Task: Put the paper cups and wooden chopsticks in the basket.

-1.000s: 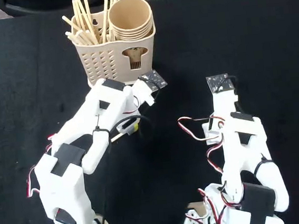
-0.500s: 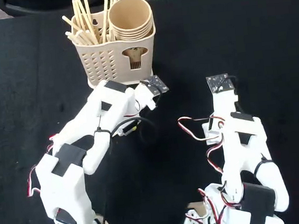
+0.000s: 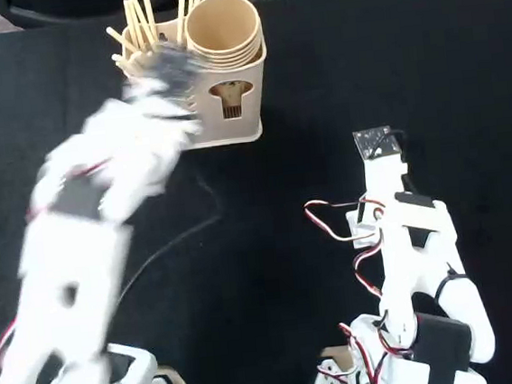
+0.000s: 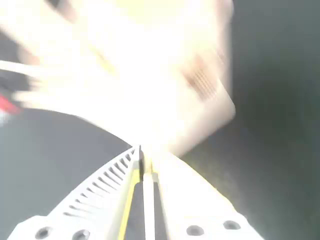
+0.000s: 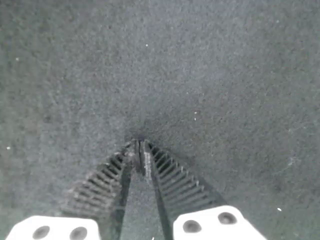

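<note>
The left gripper [image 4: 144, 156] was seen pressed shut, apparently on a thin pale chopstick [image 4: 148, 200] lying between its jaws. The basket [image 3: 248, 125] was found just ahead of its tip, with stacked paper cups [image 3: 222, 23] and other chopsticks [image 3: 136, 26] held inside. The right gripper [image 5: 139, 150] was closed on nothing, tip close to the black cloth [image 5: 200, 60].

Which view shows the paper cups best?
The high view: the paper cups sit nested in the basket, rims clear. In the left wrist view they cannot be made out; the right wrist view faces the black cloth.
</note>
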